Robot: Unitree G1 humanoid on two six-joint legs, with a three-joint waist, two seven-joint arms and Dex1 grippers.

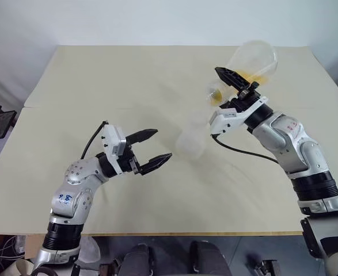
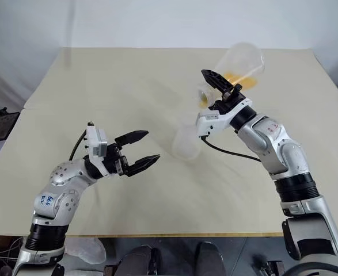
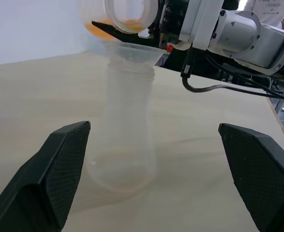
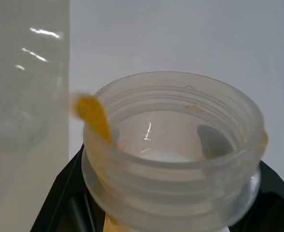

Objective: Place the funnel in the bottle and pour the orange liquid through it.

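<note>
Bottle beyond open left hand

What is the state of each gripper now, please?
Left gripper: open, holding nothing.
Right gripper: shut on the tilted flask with orange liquid.

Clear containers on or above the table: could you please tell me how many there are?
2: the flask with the orange liquid, tilted in the right tool; the bottle standing below it.
</note>
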